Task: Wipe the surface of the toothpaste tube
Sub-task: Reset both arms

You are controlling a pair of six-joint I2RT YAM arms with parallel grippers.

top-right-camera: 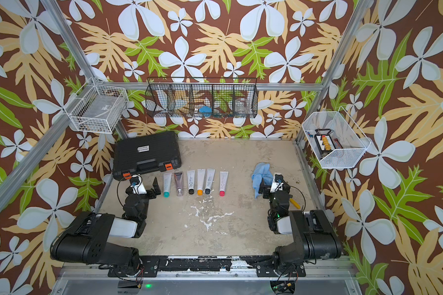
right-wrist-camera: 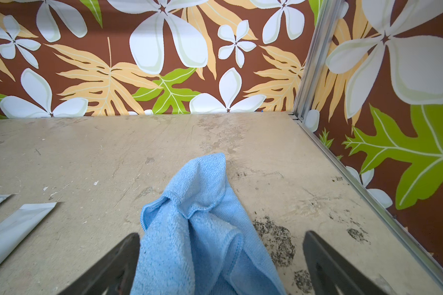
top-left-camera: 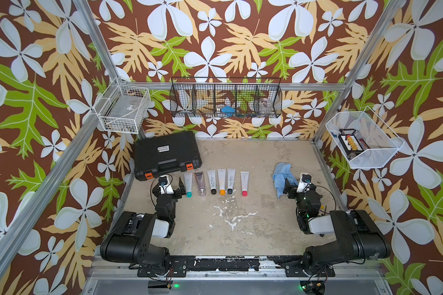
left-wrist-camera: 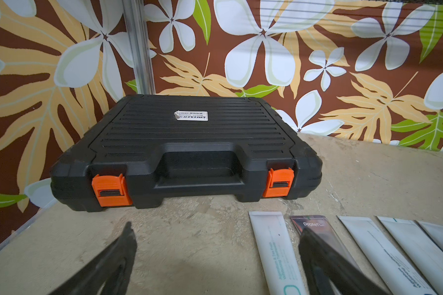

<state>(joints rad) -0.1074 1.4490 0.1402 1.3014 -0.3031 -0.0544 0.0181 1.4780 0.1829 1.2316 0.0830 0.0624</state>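
left tool (left-wrist-camera: 216,227): wide open and holding nothing. It hangs low over the tabletop (top-left-camera: 241,224) at one end of the row of tubes (top-left-camera: 211,180), just beside the teal-cap tube (top-left-camera: 188,181).
right tool (right-wrist-camera: 221,233): wide open and not squeezing anything. In the right wrist view the cloth (right-wrist-camera: 202,204) lies between its two fingers, closer to one of them. I cannot tell if it touches that finger.
tubes: there are six. They lie flat on the tabletop, side by side in a row, near the middle. Their caps point toward the robot. The red-cap tube (top-left-camera: 244,181) lies a little apart from the other five, at the end of the row nearest the cloth.
cloth: light blue and crumpled. It lies on the tabletop on the robot's right side, well apart from the tubes. In both top views the right tool covers part of it.
case (top-left-camera: 166,153): black, with two orange clips. It is shut and lies flat in the back left corner, just behind the row of tubes.
baskets (top-left-camera: 205,97): three wire ones hang on the walls. A long black one is at the back, and a white one is on each side.
tabletop: tan, with white scuffs in the middle and dark spots beside the cloth.
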